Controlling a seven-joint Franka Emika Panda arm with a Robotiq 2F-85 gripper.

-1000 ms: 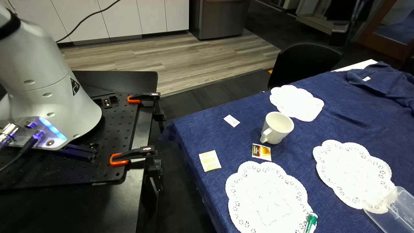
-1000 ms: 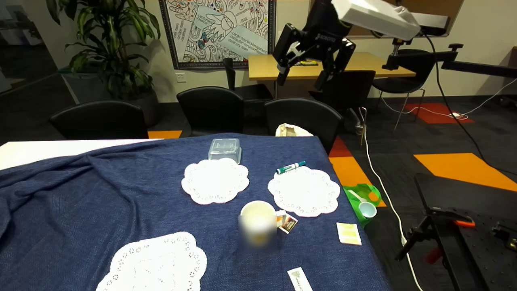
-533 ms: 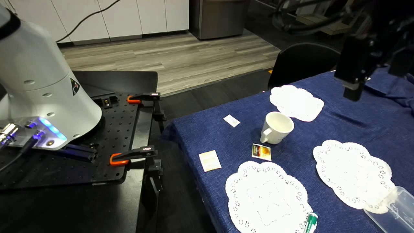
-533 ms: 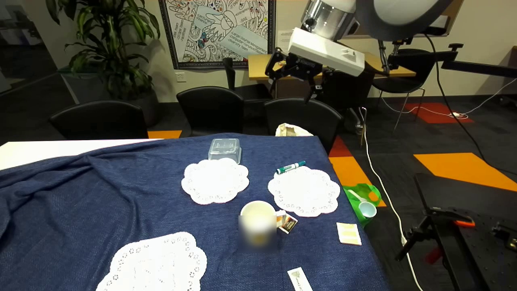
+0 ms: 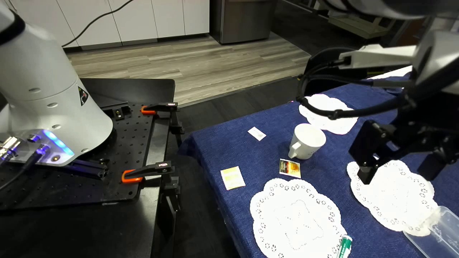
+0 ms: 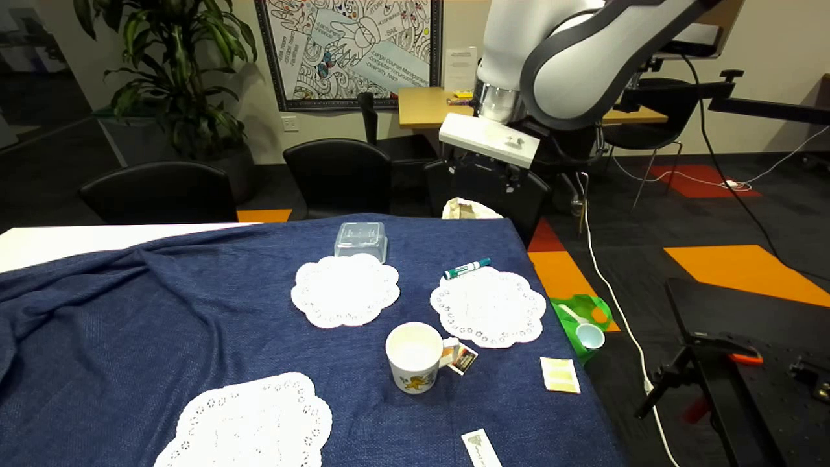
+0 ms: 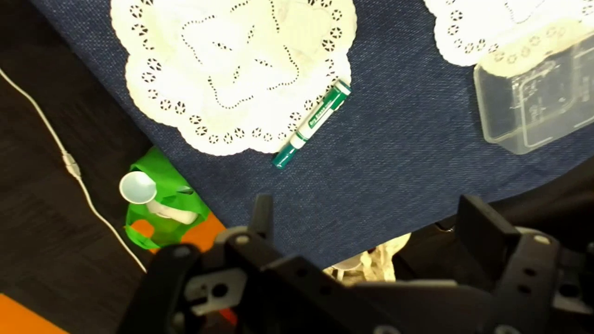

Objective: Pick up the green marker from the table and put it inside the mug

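The green marker (image 5: 345, 246) has a white middle and a teal cap. It lies at the edge of a doily in both exterior views (image 6: 467, 268) and in the wrist view (image 7: 313, 121). The white mug (image 5: 309, 143) stands upright on the navy table (image 5: 222, 143); it also shows in an exterior view (image 6: 415, 363) with its handle beside a small card. It is out of the wrist view. My gripper (image 7: 366, 202) is open and empty, in the air above the table's far end. In an exterior view the gripper (image 5: 398, 173) appears over another doily; the marker is apart from it.
A clear plastic container (image 6: 361, 241) sits beside a lace doily (image 6: 345, 290). A small yellow-and-black card (image 5: 290, 168), a yellow packet (image 5: 233, 178) and a white packet (image 5: 256, 133) lie near the mug. Black chairs (image 6: 338, 175) stand behind the table's far edge.
The arm has come down and its wrist has tilted, bringing the gripper lower toward the marker's end of the table. The marker and mug have not moved.
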